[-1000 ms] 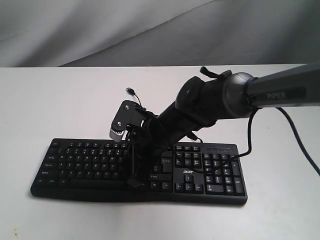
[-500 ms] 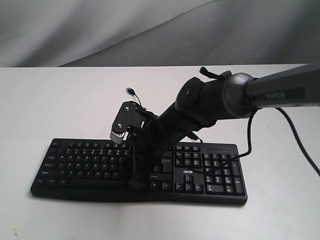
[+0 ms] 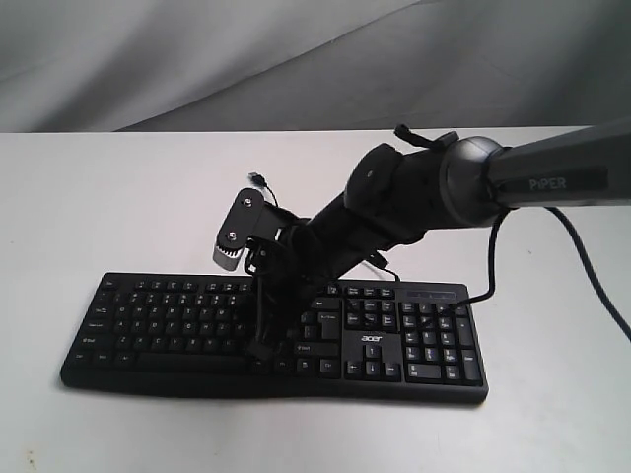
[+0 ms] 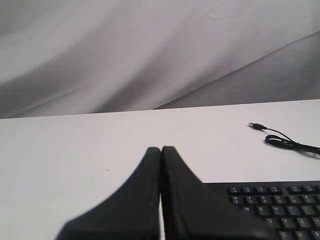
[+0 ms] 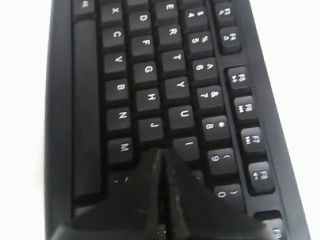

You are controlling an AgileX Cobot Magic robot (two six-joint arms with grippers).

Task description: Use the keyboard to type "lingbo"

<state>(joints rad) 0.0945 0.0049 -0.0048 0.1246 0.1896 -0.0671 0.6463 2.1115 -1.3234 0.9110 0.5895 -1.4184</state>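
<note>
Front overview; wrist views on keyboard [image 3: 168, 320]

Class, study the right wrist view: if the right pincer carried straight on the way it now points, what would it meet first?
The keyboard. The shut right pincer aims down among the J key, I key and M key, so probably the key hidden under its tip; the gap is unclear.

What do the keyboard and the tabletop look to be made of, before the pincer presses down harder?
The keyboard looks like black moulded plastic, matte with a faint sheen on the keycaps and printed white legends. The table is a smooth, matte white surface with no grain, perhaps laminate or painted board; the pictures cannot settle which.
</note>
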